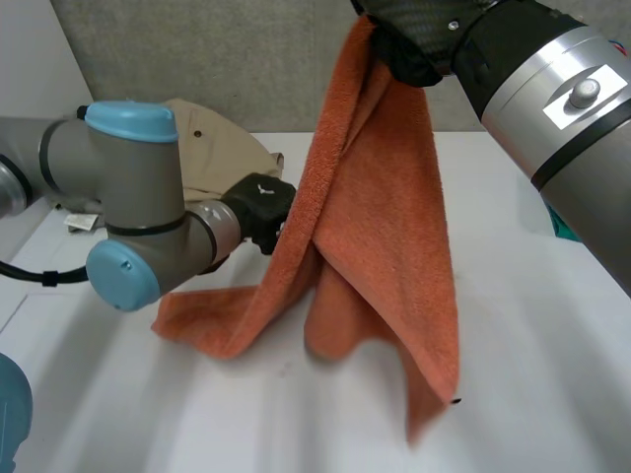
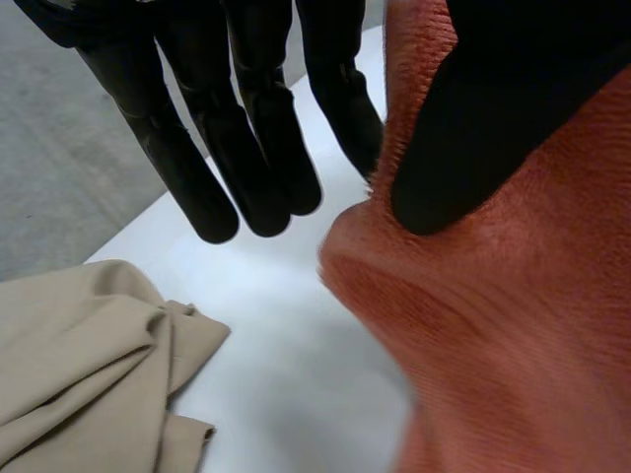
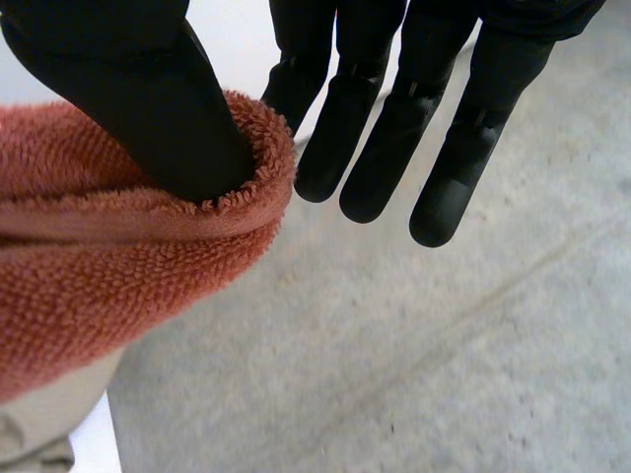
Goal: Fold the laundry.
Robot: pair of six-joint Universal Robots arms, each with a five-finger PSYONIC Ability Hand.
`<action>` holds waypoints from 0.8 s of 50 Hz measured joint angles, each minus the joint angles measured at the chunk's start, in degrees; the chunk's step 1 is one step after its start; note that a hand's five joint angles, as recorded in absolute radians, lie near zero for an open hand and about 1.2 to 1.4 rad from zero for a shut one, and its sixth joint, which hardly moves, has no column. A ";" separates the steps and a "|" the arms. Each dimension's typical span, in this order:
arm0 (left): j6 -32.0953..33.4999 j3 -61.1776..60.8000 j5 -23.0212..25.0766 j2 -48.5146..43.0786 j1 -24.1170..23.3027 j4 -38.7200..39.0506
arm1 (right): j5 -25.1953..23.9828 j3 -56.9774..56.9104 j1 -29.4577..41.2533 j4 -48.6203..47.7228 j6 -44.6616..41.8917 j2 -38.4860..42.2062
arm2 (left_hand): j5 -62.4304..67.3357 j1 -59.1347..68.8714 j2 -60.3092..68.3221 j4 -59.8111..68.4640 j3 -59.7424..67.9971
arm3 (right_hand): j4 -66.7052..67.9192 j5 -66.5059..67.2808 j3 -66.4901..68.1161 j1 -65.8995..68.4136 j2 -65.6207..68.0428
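2 sets of fingers are at work on 1 orange towel [image 1: 385,227]. On the right hand [image 1: 414,39], the thumb [image 3: 148,108] presses into a rolled edge of the cloth and pins it. Its fingers [image 3: 434,148] stand straight and slightly spread, clear of the pile. On the left hand [image 1: 258,209], the fingers [image 2: 237,148] are straight and close together with nothing between them. That hand's thumb [image 2: 473,128] lies against the towel's face, and we see no pinch closed there.

The right hand holds the towel high by its top, so it hangs in long folds with its lower end trailing on the white table [image 1: 532,374]. The left hand meets the hanging side edge partway down. At the table's far side lies a crumpled beige garment [image 1: 212,138], apart from the towel.

We judge the step in hand to be catching a 2nd hold so the towel can be opened flat; no fold is made yet. To do it well, we would close the left thumb and fingers on 1 layer of the edge, not the bunched fold. We would then run along it toward a corner under gentle tension. The right hold rests largely on the thumb, so a hard tug could pull the cloth free.
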 measured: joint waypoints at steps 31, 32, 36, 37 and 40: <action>-10.68 5.88 -6.11 9.56 3.67 -4.27 | 1.13 -4.33 -4.16 3.10 0.40 4.76 | 4.26 1.48 6.63 6.68 6.75 | 0.04 0.00 0.00 0.00 0.00; -10.39 5.15 -6.57 9.79 4.04 -4.22 | 1.10 -3.80 -4.42 3.17 0.49 4.89 | 4.26 1.48 6.63 6.68 6.75 | 0.04 0.00 0.00 0.00 0.00; -8.62 0.23 -9.18 12.07 5.90 -4.45 | 1.13 -0.43 -5.81 4.13 -0.11 6.25 | 4.26 1.48 6.63 6.69 6.75 | 0.04 0.00 0.00 0.00 0.00; -7.91 -1.24 -9.63 12.88 6.27 -4.62 | 1.16 0.36 -6.06 4.49 -0.48 6.65 | 4.26 1.48 6.63 6.69 6.75 | 0.04 0.00 0.00 0.00 0.00; -4.69 -6.38 -10.40 15.54 7.16 -5.60 | 1.27 3.57 -6.87 6.40 -2.61 8.38 | 4.26 1.48 6.63 6.69 6.75 | 0.04 0.00 0.00 0.00 0.00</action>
